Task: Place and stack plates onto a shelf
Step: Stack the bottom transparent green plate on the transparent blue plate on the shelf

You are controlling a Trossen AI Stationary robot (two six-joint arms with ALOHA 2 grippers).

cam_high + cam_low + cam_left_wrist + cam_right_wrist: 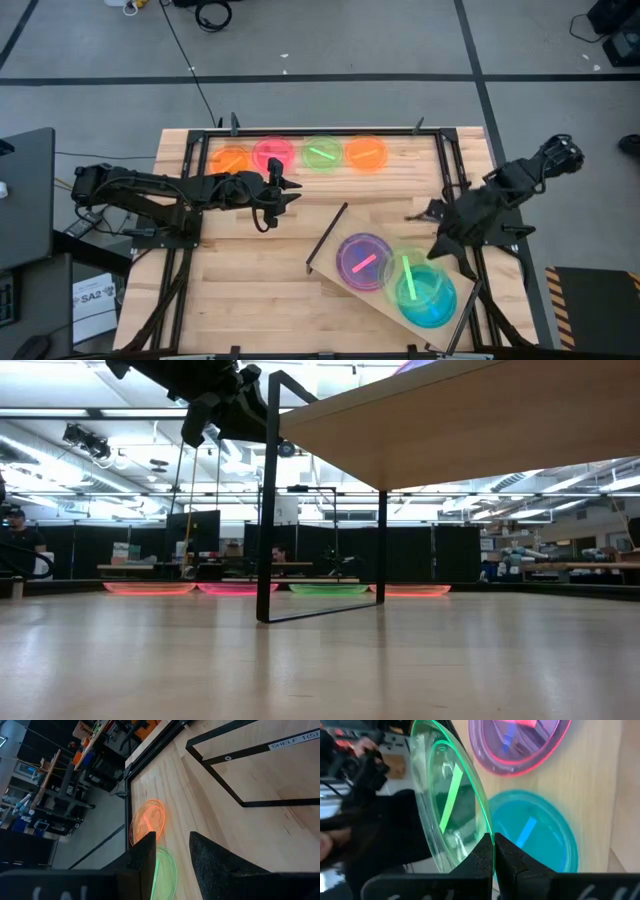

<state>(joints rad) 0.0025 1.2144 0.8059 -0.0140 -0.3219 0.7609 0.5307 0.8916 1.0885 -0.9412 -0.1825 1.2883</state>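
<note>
- right tool (494,851) pinched narrow on rim of green plate (451,800), held on edge, tilted, over the shelf (335,238)
- below this tool on the shelf: blue plate (540,832); purple-pink plate (520,745) just beside it
- left tool (172,855) fingers apart, empty, hovering over bench (250,290); row of four plates just ahead, pink and green plates nearest in line
- handling guess: plates thin, light, stiff, slick plastic; likely to slip or pivot in a rim pinch
- take by the raised rim edge, not the flat centre
</note>
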